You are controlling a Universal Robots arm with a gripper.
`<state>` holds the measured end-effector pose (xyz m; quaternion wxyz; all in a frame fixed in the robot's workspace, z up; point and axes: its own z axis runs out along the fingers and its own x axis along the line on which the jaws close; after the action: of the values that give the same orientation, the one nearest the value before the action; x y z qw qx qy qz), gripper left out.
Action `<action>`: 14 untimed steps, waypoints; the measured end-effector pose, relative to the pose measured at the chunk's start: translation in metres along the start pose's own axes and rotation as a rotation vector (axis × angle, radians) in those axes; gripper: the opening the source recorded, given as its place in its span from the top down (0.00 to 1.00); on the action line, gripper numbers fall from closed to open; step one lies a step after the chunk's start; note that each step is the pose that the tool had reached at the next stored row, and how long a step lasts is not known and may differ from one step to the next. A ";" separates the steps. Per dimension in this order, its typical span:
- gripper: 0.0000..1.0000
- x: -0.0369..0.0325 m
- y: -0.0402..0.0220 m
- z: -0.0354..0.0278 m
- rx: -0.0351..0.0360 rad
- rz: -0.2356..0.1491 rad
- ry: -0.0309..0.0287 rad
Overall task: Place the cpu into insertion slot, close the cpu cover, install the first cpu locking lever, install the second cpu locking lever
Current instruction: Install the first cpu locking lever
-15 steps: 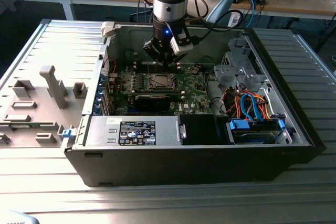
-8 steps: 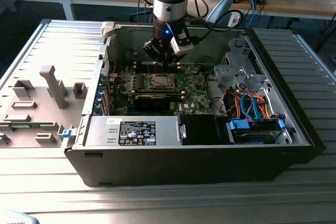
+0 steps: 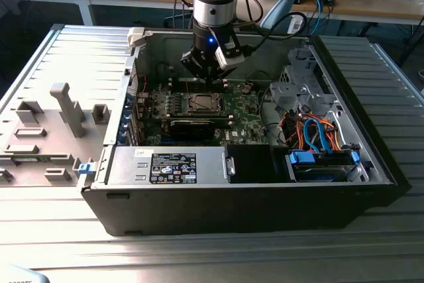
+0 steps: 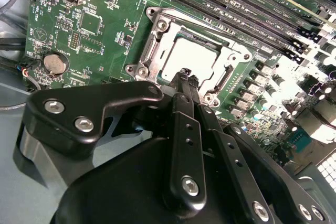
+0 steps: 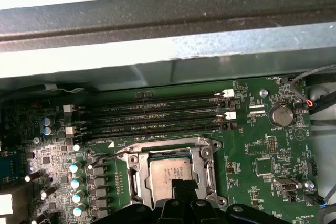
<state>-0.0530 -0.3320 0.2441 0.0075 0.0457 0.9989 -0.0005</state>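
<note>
Matte black gripper [image 4: 185,76], its fingers [image 4: 182,106] pressed together, is hanging over the edge of the flat square dull-silver cpu [image 4: 191,56], which is lying face-up inside the silvery-rimmed insertion slot [image 4: 149,51].

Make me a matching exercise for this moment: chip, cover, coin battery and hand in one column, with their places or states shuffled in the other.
1. chip
2. cover
3. coin battery
4. hand

A. round and silver, on the green board
B. lying flat around the chip
C. black, tip at the chip's edge
D. grey and square, framed by metal

Pairs: 1-D, 2-B, 3-A, 4-C
</note>
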 end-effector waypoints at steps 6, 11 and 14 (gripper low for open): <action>0.89 0.0000 0.0000 0.0000 0.0000 -0.005 0.0000; 0.89 0.0000 0.0000 0.0000 -0.0001 -0.008 -0.0001; 0.89 0.0000 0.0000 0.0000 -0.0001 -0.010 0.0000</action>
<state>-0.0530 -0.3320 0.2441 0.0075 0.0407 0.9991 -0.0005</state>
